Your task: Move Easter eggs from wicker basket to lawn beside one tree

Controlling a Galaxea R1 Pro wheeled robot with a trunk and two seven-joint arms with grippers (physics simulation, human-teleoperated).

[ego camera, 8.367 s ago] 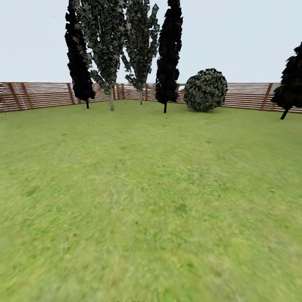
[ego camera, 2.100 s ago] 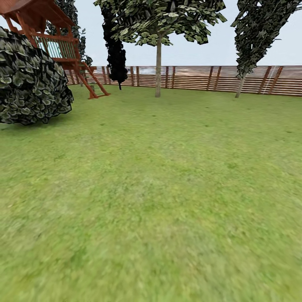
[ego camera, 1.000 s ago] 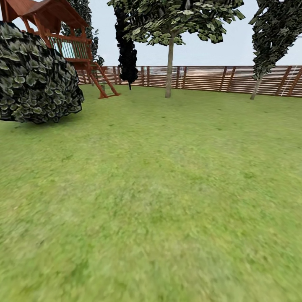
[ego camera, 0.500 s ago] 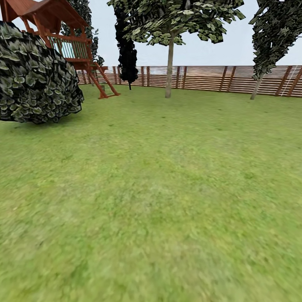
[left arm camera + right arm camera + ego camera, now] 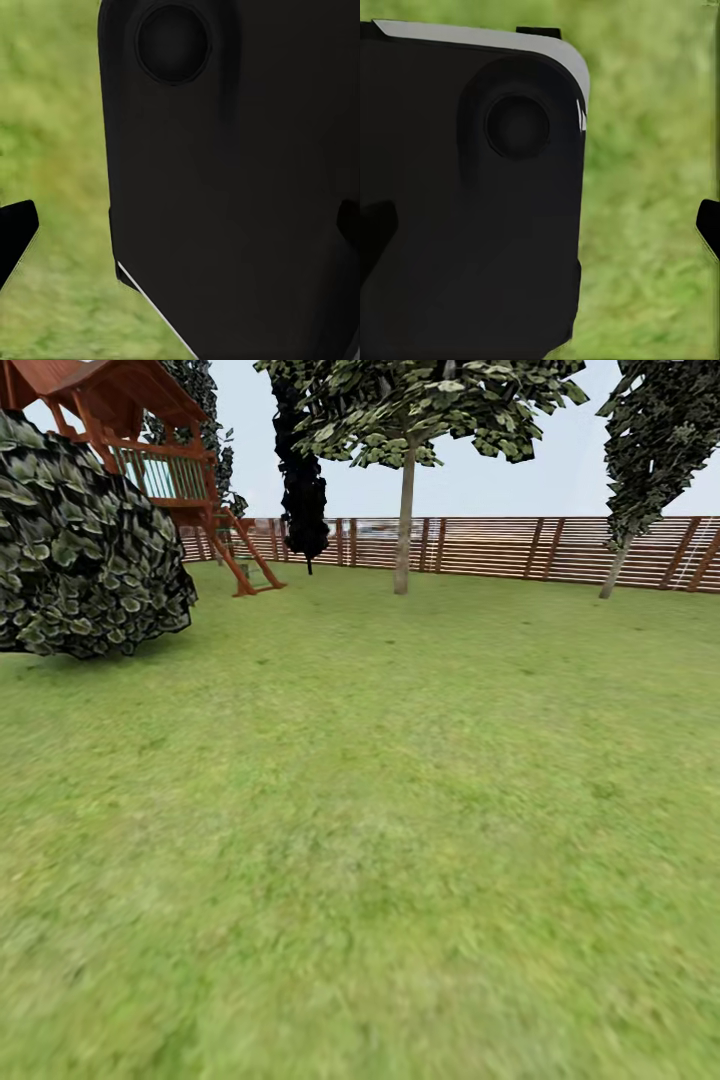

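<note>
Head view: my camera has swung from another corner of the garden and now barely drifts; lawn (image 5: 380, 830) ahead, pale-trunked tree (image 5: 405, 510) at 12 o'clock by the fence (image 5: 520, 546), bush (image 5: 85, 555) and playhouse (image 5: 150, 450) at 10.
Basket and eggs: nowhere here, so I judge I am searching, nothing moved yet.
Left wrist view: dark body (image 5: 232, 172) of mine over grass; whether my left fingers are apart, I cannot tell.
Right wrist view: same dark body (image 5: 472, 202) over grass; right fingers, cannot tell.
</note>
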